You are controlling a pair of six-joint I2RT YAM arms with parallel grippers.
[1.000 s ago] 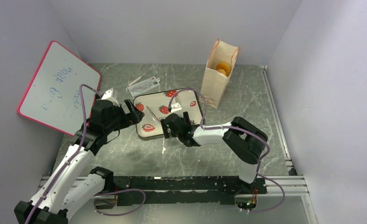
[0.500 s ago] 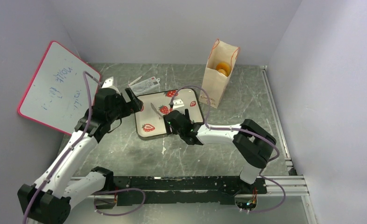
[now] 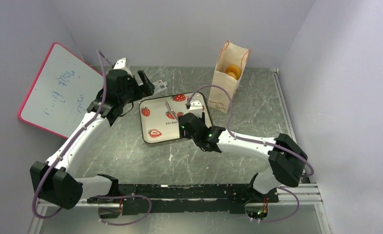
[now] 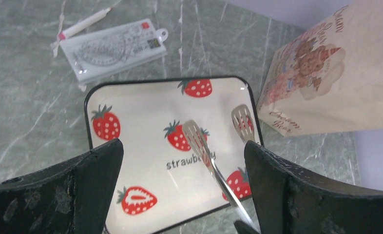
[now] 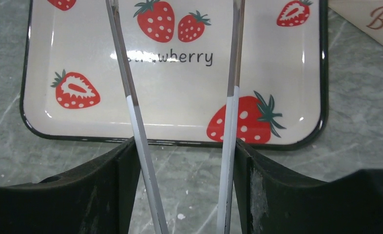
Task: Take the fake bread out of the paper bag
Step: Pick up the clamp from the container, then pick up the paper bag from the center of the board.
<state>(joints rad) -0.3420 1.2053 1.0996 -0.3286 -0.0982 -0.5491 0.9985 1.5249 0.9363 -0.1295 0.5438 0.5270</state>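
Observation:
The paper bag (image 3: 227, 80) stands upright at the back right of the tray, and one golden fake bread (image 3: 232, 71) shows in its open top. The left wrist view shows the bag (image 4: 326, 83) from the side, its inside hidden. My right gripper (image 3: 187, 122) (image 5: 185, 144) sits at the tray's near edge, partly shut on metal tongs (image 5: 131, 102). Both tong arms press against its fingers, and the slotted tips (image 4: 201, 144) hang over the tray, pointing towards its back edge. My left gripper (image 3: 148, 87) (image 4: 183, 146) hovers open and empty above the tray's back-left corner.
A strawberry-print tray (image 3: 145, 124) (image 5: 180, 97) lies mid-table. A clear plastic packet (image 4: 114, 48) and a small white stick (image 4: 85, 22) lie behind it. A pink-framed whiteboard (image 3: 58, 92) leans against the left wall. Walls close in the back and both sides.
My left arm has swung back and away from the tray's left edge to its far corner. My right gripper has closed in on the tongs and risen with them.

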